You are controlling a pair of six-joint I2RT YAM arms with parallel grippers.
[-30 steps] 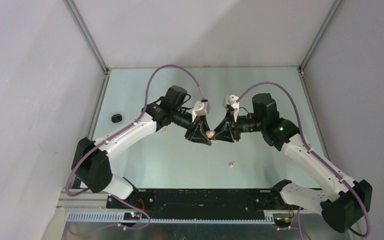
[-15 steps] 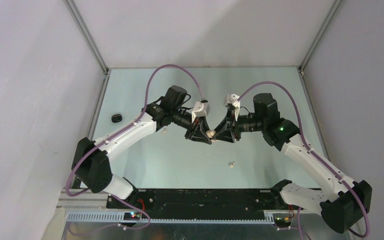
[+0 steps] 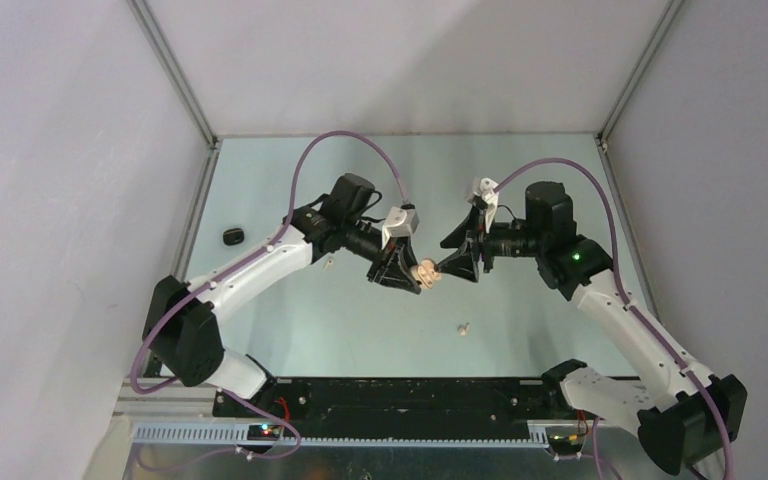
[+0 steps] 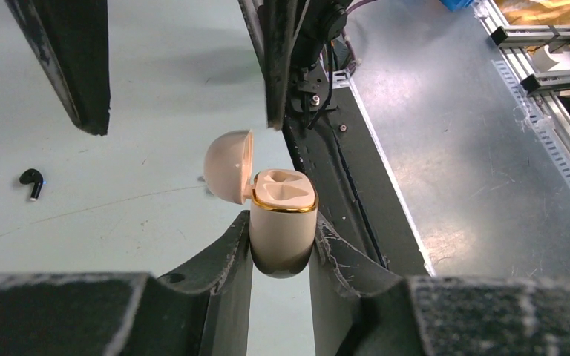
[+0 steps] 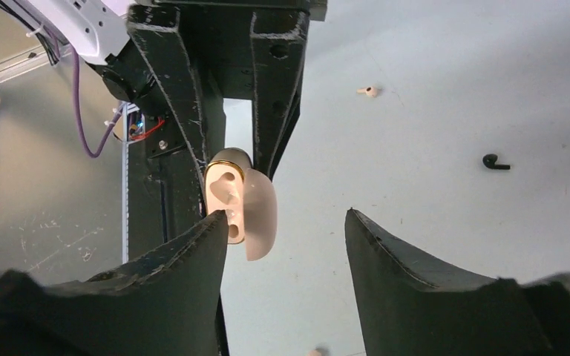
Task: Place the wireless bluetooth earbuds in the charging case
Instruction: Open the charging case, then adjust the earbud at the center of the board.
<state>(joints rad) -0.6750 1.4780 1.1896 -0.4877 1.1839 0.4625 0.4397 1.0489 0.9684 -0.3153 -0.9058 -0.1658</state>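
Observation:
The cream charging case [image 4: 282,236] with a gold rim is held upright above the table, my left gripper [image 4: 282,222] shut on its body. Its lid [image 4: 228,165] is swung open and both sockets look bare. In the top view the case [image 3: 427,272] hangs between the two grippers. My right gripper [image 5: 286,215] is open just to the right of it; its left finger is close beside the case [image 5: 226,189], and whether they touch I cannot tell. Earbuds lie on the table: a cream one [image 3: 463,327], another cream one [image 5: 369,91], and a black one [image 4: 32,180].
A small black object [image 3: 232,236] lies near the table's left edge. A black earbud [image 5: 495,162] shows in the right wrist view. The black base rail [image 3: 390,395] runs along the near edge. Grey walls close the table on three sides.
My right gripper has opened and drawn back to the right, away from the case. The case lid now stands open. My left gripper keeps its hold.

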